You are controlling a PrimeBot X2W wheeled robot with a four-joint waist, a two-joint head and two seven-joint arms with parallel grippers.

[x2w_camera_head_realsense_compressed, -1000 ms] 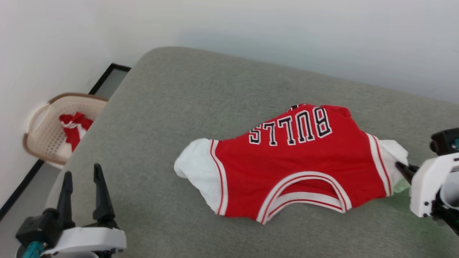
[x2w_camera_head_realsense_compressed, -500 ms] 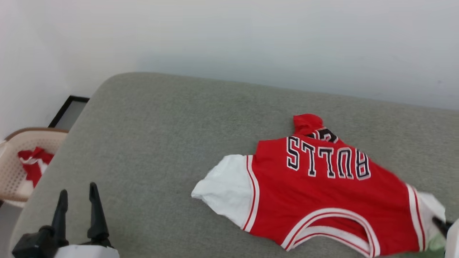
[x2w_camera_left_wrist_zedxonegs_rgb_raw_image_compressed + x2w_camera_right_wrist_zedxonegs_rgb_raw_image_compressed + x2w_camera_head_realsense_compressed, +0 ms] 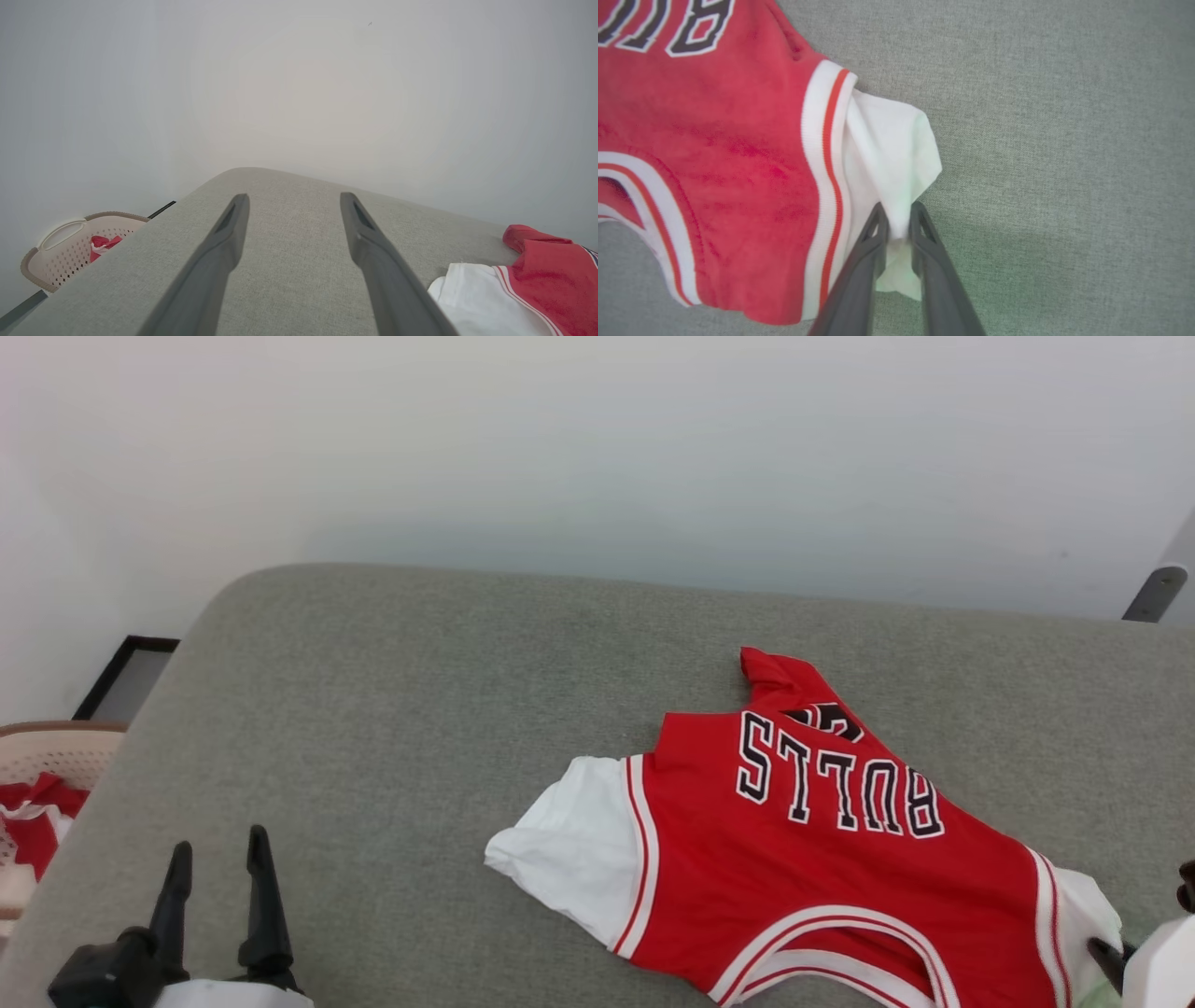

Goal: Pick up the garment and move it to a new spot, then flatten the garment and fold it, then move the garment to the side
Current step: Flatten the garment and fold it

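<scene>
A red jersey-style garment (image 3: 794,859) lies spread on a grey padded surface (image 3: 392,691) in front of a pale wall (image 3: 597,448), towards the robot's right and near the front edge. Its neckline, banded in white with a thin red stripe, faces the robot, so the black, white-outlined "BULLS" lettering (image 3: 836,789) reads upside down from the robot's side. Part of a black number shows beyond the lettering, where the red cloth bunches into a raised fold. Both short sleeves are white, each joined to the red body by a white band with a red stripe. One white sleeve (image 3: 569,849) lies flat and loose towards the middle of the surface.

The right gripper (image 3: 899,210) has its two dark fingers drawn close together on the outer edge of the other sleeve (image 3: 892,154), with white cloth pinched between them. The left gripper (image 3: 219,845) hangs over the surface's near left part with fingers spread wide and nothing between them, well apart from the garment. Off the surface's left edge stands a cream perforated basket (image 3: 47,747) holding red cloth (image 3: 37,803).
</scene>
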